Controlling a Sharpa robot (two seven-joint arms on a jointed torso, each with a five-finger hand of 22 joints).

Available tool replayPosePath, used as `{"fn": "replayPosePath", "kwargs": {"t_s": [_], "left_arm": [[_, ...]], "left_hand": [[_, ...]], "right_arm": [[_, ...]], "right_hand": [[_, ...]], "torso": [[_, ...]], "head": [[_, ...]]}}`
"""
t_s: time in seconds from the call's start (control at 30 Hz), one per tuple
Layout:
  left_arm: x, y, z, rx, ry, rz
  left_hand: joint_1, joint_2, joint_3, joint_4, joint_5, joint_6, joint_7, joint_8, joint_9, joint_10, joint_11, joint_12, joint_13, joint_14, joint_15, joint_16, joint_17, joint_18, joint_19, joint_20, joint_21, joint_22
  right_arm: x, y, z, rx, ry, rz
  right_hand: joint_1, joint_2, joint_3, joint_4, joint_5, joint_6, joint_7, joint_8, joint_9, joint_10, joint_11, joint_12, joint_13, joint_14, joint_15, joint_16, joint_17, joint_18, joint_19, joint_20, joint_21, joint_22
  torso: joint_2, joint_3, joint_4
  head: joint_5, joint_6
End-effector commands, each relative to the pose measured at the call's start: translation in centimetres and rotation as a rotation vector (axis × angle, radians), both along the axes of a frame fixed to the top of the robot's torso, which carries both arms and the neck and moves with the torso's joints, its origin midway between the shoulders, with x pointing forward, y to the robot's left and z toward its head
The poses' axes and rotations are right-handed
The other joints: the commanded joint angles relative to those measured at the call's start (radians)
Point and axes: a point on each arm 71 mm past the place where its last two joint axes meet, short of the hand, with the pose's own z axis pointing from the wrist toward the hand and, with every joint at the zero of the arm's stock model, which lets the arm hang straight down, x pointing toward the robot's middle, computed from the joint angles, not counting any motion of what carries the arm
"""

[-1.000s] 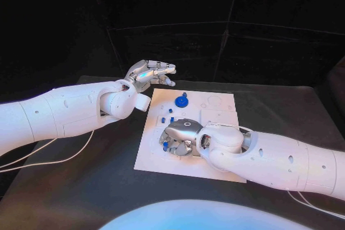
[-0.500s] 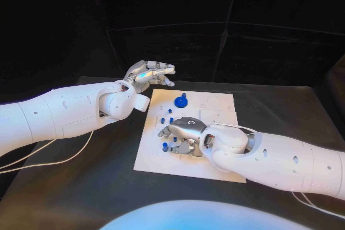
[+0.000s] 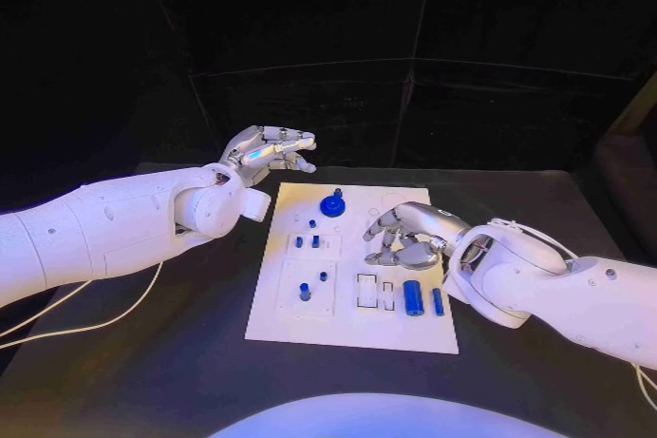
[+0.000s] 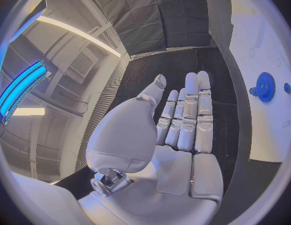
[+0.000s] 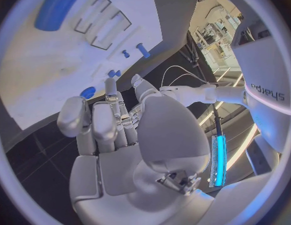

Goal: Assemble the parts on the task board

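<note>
Head view lays out the whole flat white rectangular task board [image 3: 359, 267] in the middle of the black table [image 3: 164, 362], with the small blue parts spread across it: a round blue toothed gear [image 3: 333, 205] standing near the board's far edge, a cluster of short blue pegs [image 3: 307, 240] just nearer than the gear, two more blue pegs [image 3: 304, 290] nearer again on the board's left half, and a thick blue cylinder [image 3: 412, 296] lying beside a thinner blue rod [image 3: 439, 301] close to the board's near right corner, next to two empty rectangular slots [image 3: 367, 291]. The silver right hand [image 3: 406, 237] hangs over the board's right half, just beyond the cylinder, fingers curled downward with nothing visibly between them. The silver left hand [image 3: 269, 148] is raised off the board's far left corner, fingers bent and loosely apart, holding nothing. The left wrist view adds what the head view hides: the left hand [image 4: 177, 135] has a bare palm and straight fingers side by side, with the gear [image 4: 265, 87] on the board [image 4: 273, 60] beyond. The right wrist view shows the right hand [image 5: 114, 140] with an empty palm and fingers bent over the board [image 5: 52, 70], the thick cylinder [image 5: 58, 7] and slots [image 5: 102, 22] past its fingertips [image 5: 111, 85].
</note>
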Motion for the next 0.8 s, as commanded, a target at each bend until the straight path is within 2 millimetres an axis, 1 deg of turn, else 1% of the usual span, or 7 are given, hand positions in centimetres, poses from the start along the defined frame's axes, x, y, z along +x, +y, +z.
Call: {"fn": "replayPosePath", "kwargs": {"t_s": [0.03, 0.13, 0.2, 0.4, 0.5, 0.63, 0.8], "left_arm": [[0.0, -0.2, 0.1, -0.016, -0.008, -0.017], [-0.2, -0.2, 0.0, -0.019, -0.006, -0.021], [-0.2, -0.1, -0.1, -0.018, -0.003, -0.02], [-0.4, 0.1, -0.3, -0.016, 0.001, -0.019], [-0.5, 0.2, -0.3, -0.016, 0.002, -0.019], [-0.6, 0.3, -0.3, -0.016, 0.003, -0.019], [-0.6, 0.3, -0.3, -0.017, 0.003, -0.02]], "left_hand": [[0.0, 0.008, -0.005, -0.001, 0.002, -0.002, -0.003, 0.004, 0.001, -0.007, -0.002, 0.006, 0.001, -0.002, 0.003, -0.001, 0.0, 0.004, 0.007, 0.0, -0.007, -0.001], [0.002, 0.01, -0.005, -0.002, 0.002, -0.003, -0.003, 0.004, 0.001, -0.008, -0.002, 0.007, 0.0, -0.002, 0.003, -0.001, 0.0, 0.004, 0.008, 0.0, -0.007, -0.002], [0.002, 0.01, -0.005, -0.002, 0.002, -0.003, -0.003, 0.004, 0.001, -0.008, -0.002, 0.007, 0.0, -0.002, 0.003, -0.001, 0.0, 0.004, 0.008, 0.0, -0.007, -0.002], [0.002, 0.01, -0.005, -0.002, 0.002, -0.003, -0.003, 0.004, 0.001, -0.008, -0.002, 0.007, 0.0, -0.002, 0.003, -0.001, 0.0, 0.004, 0.008, 0.0, -0.007, -0.002], [0.002, 0.01, -0.005, -0.002, 0.002, -0.003, -0.003, 0.004, 0.001, -0.008, -0.002, 0.007, 0.0, -0.002, 0.003, -0.001, 0.0, 0.004, 0.008, 0.0, -0.007, -0.002], [0.002, 0.01, -0.005, -0.002, 0.002, -0.003, -0.003, 0.004, 0.001, -0.008, -0.002, 0.007, 0.0, -0.002, 0.003, -0.001, 0.0, 0.004, 0.008, 0.0, -0.007, -0.002], [0.002, 0.01, -0.005, -0.002, 0.002, -0.003, -0.003, 0.004, 0.001, -0.008, -0.002, 0.007, 0.0, -0.002, 0.003, -0.001, 0.0, 0.004, 0.008, 0.0, -0.007, -0.002]], "right_arm": [[-0.1, -1.3, -0.3, 0.067, 0.15, -0.111], [-0.2, -3.3, -0.4, 0.042, 0.169, -0.165], [-0.3, -4.3, -0.5, 0.017, 0.163, -0.188], [-1.0, -6.6, -1.5, -0.082, 0.177, -0.256], [-1.6, -7.1, -2.2, -0.126, 0.185, -0.272], [-2.2, -7.4, -2.9, -0.164, 0.181, -0.288], [-2.5, -7.5, -3.4, -0.199, 0.181, -0.31]], "right_hand": [[-0.02, 0.003, -0.031, 0.02, 0.027, 0.027, -0.017, 0.027, 0.006, 0.05, -0.021, 0.075, 0.059, 0.022, -0.019, 0.014, 0.016, -0.014, 0.025, -0.019, 0.022, 0.033], [-0.031, 0.008, -0.075, 0.049, 0.081, 0.042, -0.031, 0.063, 0.014, 0.04, -0.034, 0.182, 0.165, 0.028, -0.031, 0.034, 0.041, -0.022, 0.048, -0.034, 0.044, 0.068], [-0.025, 0.026, -0.111, 0.073, 0.099, 0.038, -0.035, 0.096, 0.024, 0.009, -0.039, 0.306, 0.31, 0.029, -0.038, 0.047, 0.056, -0.026, 0.057, -0.037, 0.056, 0.087], [-0.102, 0.026, -0.202, 0.162, 0.129, 0.047, -0.046, 0.147, 0.041, 0.059, -0.044, 0.539, 0.597, 0.031, -0.039, 0.063, 0.075, -0.03, 0.07, -0.041, 0.072, 0.114], [-0.114, 0.024, -0.238, 0.19, 0.121, 0.04, -0.048, 0.166, 0.047, 0.081, -0.045, 0.622, 0.703, 0.033, -0.039, 0.072, 0.088, -0.032, 0.074, -0.043, 0.076, 0.123], [-0.104, 0.026, -0.276, 0.204, 0.122, 0.013, -0.044, 0.185, 0.051, 0.147, -0.041, 0.798, 0.924, 0.056, -0.037, 0.157, 0.224, -0.044, 0.107, -0.04, 0.107, 0.177], [-0.075, 0.034, -0.309, 0.201, 0.176, -0.025, -0.035, 0.214, 0.057, 0.201, -0.033, 0.947, 1.111, 0.074, -0.028, 0.236, 0.356, -0.057, 0.147, -0.032, 0.145, 0.241]], "torso": [[-0.007, -0.0024, -0.0101], [-0.009, -0.0002, -0.0122], [-0.011, 0.0005, -0.0152], [-0.016, -0.0027, -0.0202], [-0.017, -0.0045, -0.0231], [-0.018, -0.006, -0.0256], [-0.016, -0.0055, -0.0244]], "head": [[-0.019, 0.01], [-0.045, 0.016], [-0.052, 0.015], [-0.087, 0.015], [-0.092, 0.016], [-0.091, 0.012], [-0.089, 0.01]]}}
